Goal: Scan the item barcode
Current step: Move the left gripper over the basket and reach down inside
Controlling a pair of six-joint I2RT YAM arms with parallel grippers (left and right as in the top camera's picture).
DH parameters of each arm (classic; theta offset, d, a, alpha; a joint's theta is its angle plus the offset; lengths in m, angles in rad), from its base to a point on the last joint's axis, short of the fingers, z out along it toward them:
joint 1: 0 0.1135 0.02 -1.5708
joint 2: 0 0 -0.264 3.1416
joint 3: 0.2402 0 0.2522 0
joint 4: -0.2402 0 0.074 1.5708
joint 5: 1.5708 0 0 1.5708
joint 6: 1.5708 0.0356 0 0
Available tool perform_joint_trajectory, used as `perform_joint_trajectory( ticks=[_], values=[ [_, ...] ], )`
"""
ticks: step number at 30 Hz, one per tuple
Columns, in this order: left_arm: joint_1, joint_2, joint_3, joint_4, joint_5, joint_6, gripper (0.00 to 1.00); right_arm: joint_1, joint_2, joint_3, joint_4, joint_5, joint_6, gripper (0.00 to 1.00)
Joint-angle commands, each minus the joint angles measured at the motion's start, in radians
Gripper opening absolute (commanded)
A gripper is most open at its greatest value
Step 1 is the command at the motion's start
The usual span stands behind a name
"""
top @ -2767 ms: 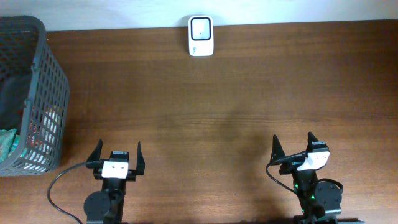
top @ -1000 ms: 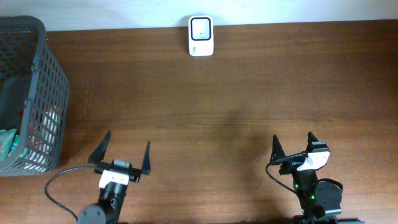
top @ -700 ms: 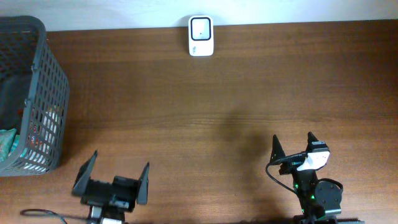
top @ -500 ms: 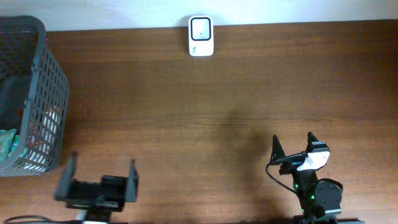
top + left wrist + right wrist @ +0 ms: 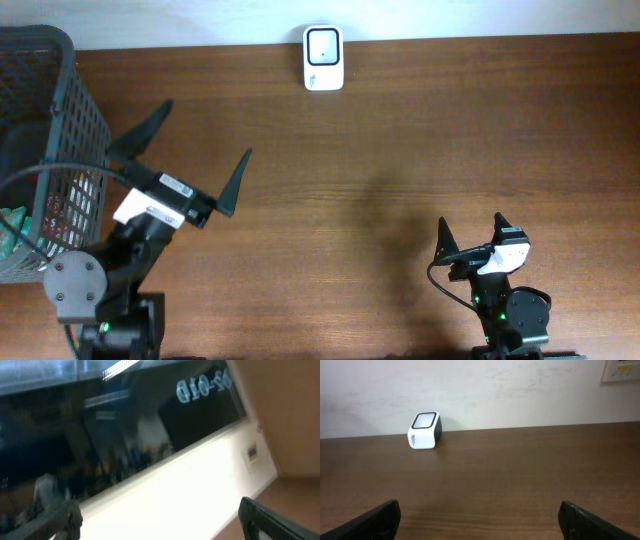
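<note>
L gripper (image 5: 209, 127) spread wide, nothing btwn jaws, up above table (image 5: 400, 130) just right of basket (image 5: 78, 120), tips aimed far-right. Its wrist cam tilts up at a blurry dark window + pale wall, w/ only the dark fingers (image 5: 56, 520) in the low corners. R gripper (image 5: 470, 218) also wide apart, empty, at near edge on right, facing far. Scanner (image 5: 323, 57) is a white box w/ dark window at far edge, mid-table, by the wall; R wrist view has it far-left. Items lie in basket at left edge: teal pack (image 5: 12, 228) + sth white/red behind mesh, can't ID.
</note>
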Motion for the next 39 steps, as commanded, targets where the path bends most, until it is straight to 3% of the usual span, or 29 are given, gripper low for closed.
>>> perform_joint_trajectory(
  ticks=[1, 5, 10, 13, 17, 21, 25, 33, 36, 39],
  values=[
    [0.002, 0.058, 0.061, 0.142, 0.017, -0.083, 0.99, -0.007, -0.004, -0.005, -0.005, -0.012, 0.006, 0.99],
    [0.006, 0.173, 0.270, -0.009, -0.084, -0.063, 0.99, -0.007, -0.004, -0.005, -0.005, -0.012, 0.006, 0.99],
    [0.121, 0.468, 0.880, -0.690, -0.360, 0.008, 0.99, -0.007, -0.004, -0.005, -0.005, -0.012, 0.006, 0.99],
    [0.251, 0.705, 1.284, -1.071, -0.387, 0.091, 0.99, -0.007, -0.004, -0.005, -0.005, -0.012, 0.006, 0.99],
    [0.443, 0.939, 1.591, -1.405, -0.388, 0.051, 0.99, -0.007, -0.004, -0.005, -0.005, -0.012, 0.006, 0.99],
    [0.595, 1.054, 1.612, -1.572, -0.375, -0.078, 0.99, -0.007, -0.004, -0.005, -0.005, -0.012, 0.006, 0.99],
    [0.662, 1.116, 1.612, -1.701, -0.381, -0.078, 0.99, -0.007, -0.004, -0.005, -0.005, -0.012, 0.006, 0.99],
    [0.755, 1.130, 1.569, -1.762, -0.378, -0.079, 0.99, -0.007, -0.004, -0.005, -0.005, -0.012, 0.006, 0.99],
    [0.755, 1.131, 1.531, -1.814, -0.441, -0.061, 0.99, -0.007, -0.004, -0.005, -0.005, -0.012, 0.006, 0.99],
    [0.758, 1.135, 1.472, -1.812, -0.551, -0.164, 0.99, -0.007, -0.004, -0.005, -0.005, -0.012, 0.006, 0.99]
  ],
)
